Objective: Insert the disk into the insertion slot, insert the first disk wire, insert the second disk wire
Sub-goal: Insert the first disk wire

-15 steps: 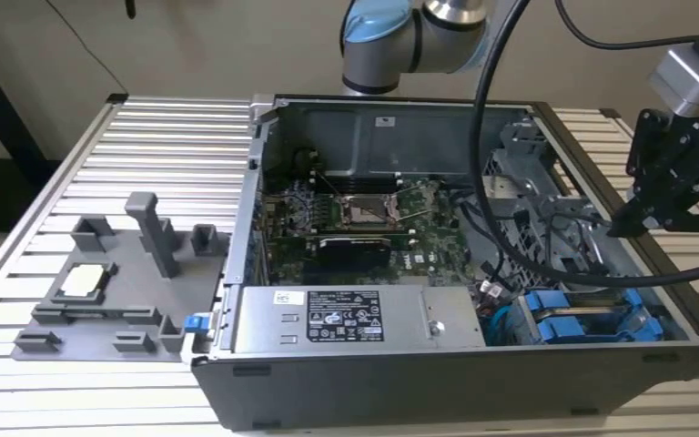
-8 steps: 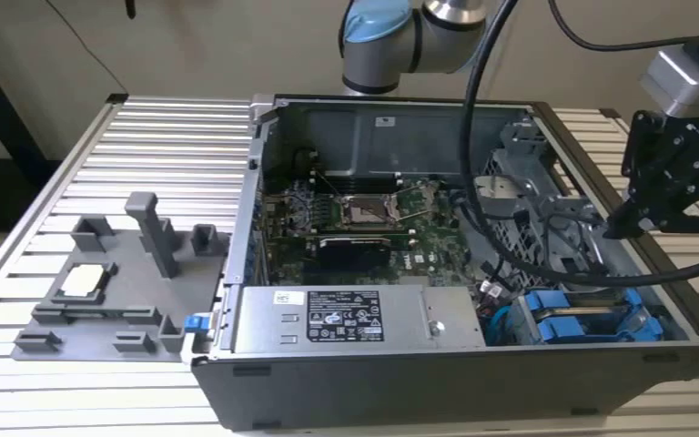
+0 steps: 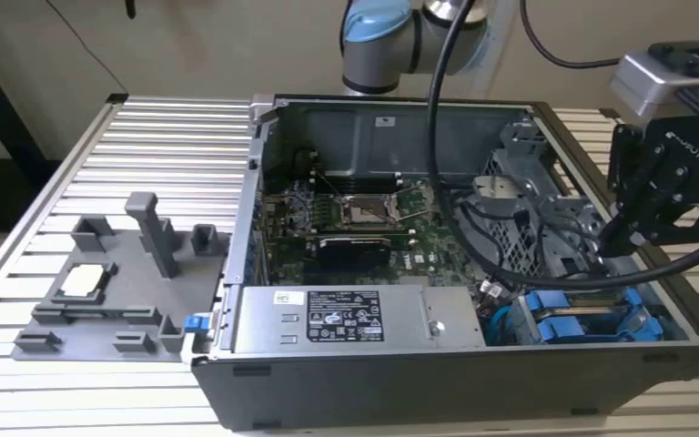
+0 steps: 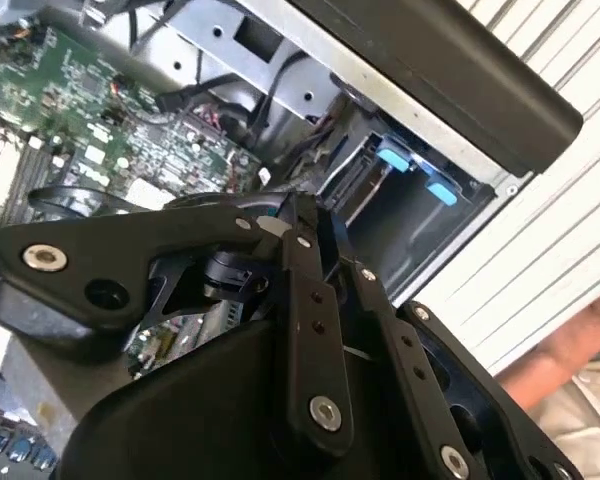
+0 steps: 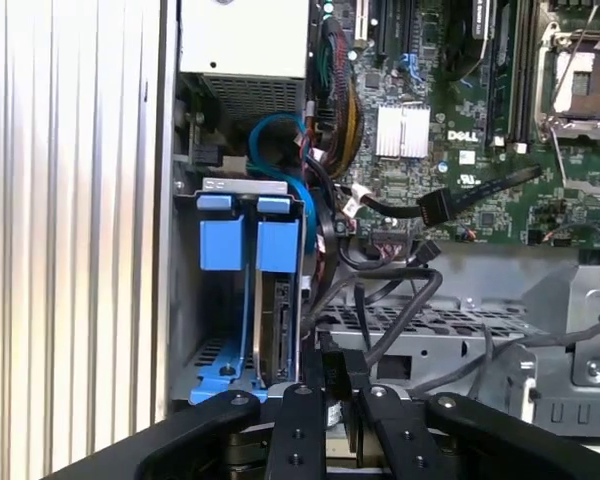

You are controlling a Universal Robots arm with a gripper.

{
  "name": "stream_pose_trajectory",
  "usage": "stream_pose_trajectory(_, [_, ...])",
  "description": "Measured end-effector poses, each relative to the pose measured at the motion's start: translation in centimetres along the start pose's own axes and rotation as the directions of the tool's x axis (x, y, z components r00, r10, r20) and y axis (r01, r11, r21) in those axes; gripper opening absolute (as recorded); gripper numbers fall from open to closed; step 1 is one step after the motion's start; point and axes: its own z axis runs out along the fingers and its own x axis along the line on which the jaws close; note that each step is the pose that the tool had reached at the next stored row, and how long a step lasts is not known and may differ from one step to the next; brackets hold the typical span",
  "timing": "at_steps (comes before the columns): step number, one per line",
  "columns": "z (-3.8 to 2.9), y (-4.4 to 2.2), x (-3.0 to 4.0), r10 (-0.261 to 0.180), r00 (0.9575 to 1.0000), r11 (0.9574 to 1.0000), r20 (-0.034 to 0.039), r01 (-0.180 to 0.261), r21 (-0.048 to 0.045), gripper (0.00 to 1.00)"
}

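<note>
Where end effector (image 3: pixel 614 244) hovers, black cables (image 5: pixel 400 210) cross beside seated disk (image 5: pixel 277 250).

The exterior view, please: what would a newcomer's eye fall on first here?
The open grey metal computer case on the slatted table, its green motherboard bared. Then the bright blue plastic drive frames in the case's corner at the exterior view's lower right, with the black gripper just above them.

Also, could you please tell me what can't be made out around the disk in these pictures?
- First wrist view: the pincer covers the near end of the disk in the insertion slot, hiding any connector there.
- Exterior view: a black cable crosses the insertion slot; the disk's depth is unclear.
- Second wrist view: the pincer's body blocks only the near edge of the slot.
</note>
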Motion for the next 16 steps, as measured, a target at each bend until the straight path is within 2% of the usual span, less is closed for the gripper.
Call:
stream_pose_trajectory(1, [0.0,0.15,-0.01,0.0,0.9999,1.0,-0.0139,0.0,0.0097,0.19])
stream_pose_trajectory(2, [0.01,0.28,-0.01,0.0,0.9997,0.9997,-0.0236,0.0,0.0242,0.19])
stream_pose_trajectory(3, [0.04,0.4,-0.02,0.001,0.9996,0.9992,-0.0274,0.0,0.0392,0.19])
stream_pose_trajectory(4, [0.1,0.54,-0.03,0.001,0.9996,0.9987,-0.0281,0.0,0.0516,0.19])
stream_pose_trajectory(6, [0.31,0.86,-0.04,0.003,0.9996,0.9977,-0.0286,-0.001,0.068,0.19])
stream_pose_trajectory(12, [1.33,0.98,-0.05,0.004,0.9996,0.9965,-0.0294,-0.002,0.0838,0.19])
stream_pose_trajectory(16, [1.9,0.98,-0.04,0.001,0.9995,0.9963,-0.0317,0.002,0.0861,0.19])
